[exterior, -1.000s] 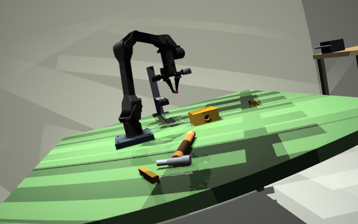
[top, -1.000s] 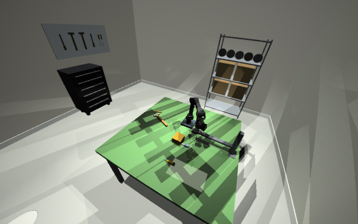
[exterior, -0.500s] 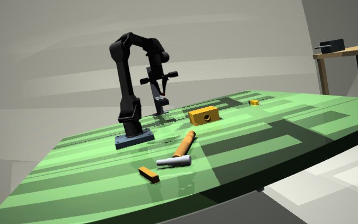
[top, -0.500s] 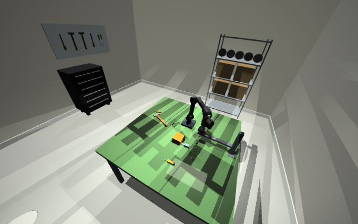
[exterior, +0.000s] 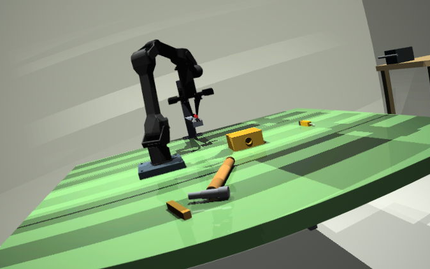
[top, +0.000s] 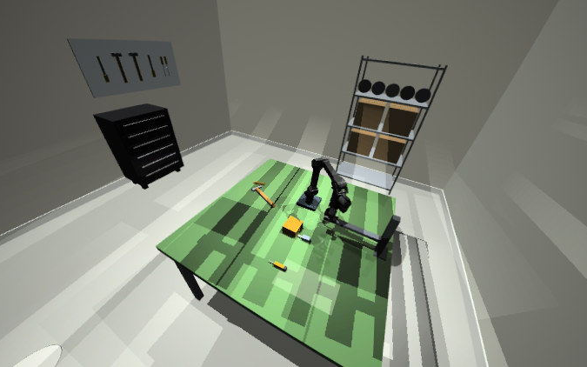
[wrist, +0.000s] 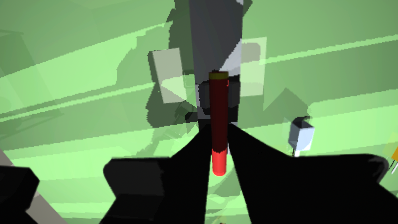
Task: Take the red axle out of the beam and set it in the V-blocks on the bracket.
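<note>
Red, slender cylindrical axle with a yellow band at one end, out of the beam, pinched between the fingertips of the black gripper. Held over the bracket's free end, roughly in line with its long arm; contact with the V-blocks impossible to tell. Yellow-orange rectangular beam, flat on the green table, round hole open in its side. Dark grey metal bracket, post upright, arm reaching out above the tabletop, V-blocks partly hidden at the tip.
</note>
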